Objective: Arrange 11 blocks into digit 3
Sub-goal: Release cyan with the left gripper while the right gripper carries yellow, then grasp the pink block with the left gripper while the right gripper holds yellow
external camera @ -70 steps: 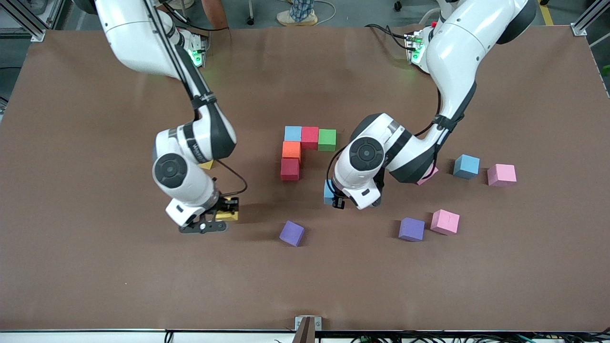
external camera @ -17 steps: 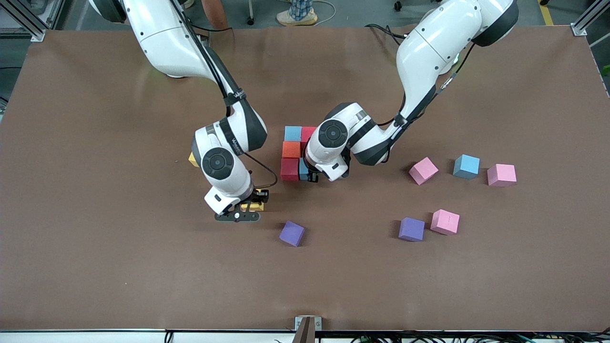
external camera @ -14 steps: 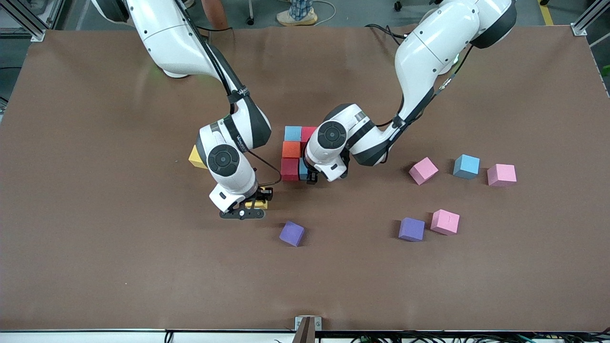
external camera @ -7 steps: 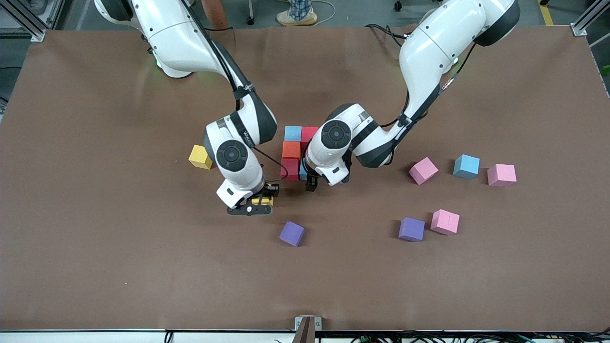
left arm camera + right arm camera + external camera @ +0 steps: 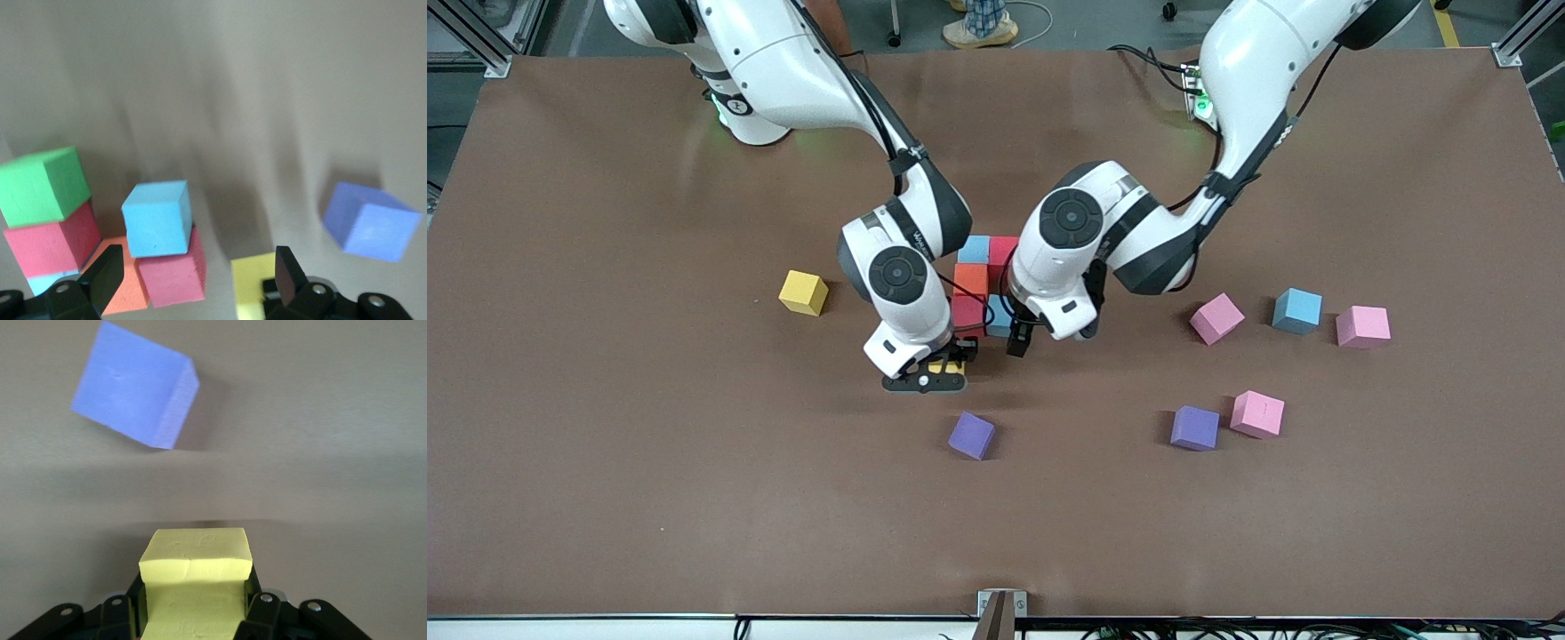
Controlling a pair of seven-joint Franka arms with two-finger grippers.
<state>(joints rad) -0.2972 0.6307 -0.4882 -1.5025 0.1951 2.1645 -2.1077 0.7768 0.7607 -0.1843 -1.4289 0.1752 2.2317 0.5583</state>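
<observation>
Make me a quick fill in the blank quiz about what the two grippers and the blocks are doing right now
1. The right gripper is shut on a ____ block.
2. The left gripper has its fingers ____ and holds nothing.
3. The light blue block just let go sits beside the ____ block of the partly built digit.
4. The loose block nearest the front camera's edge, the purple block, lies ____ the table.

Missing words: yellow; open; red; on

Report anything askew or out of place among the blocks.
The purple block nearest the front camera sits turned at an angle to the squared-up digit 3. A pink block toward the left arm's end is also rotated. Nothing looks damaged.
</observation>
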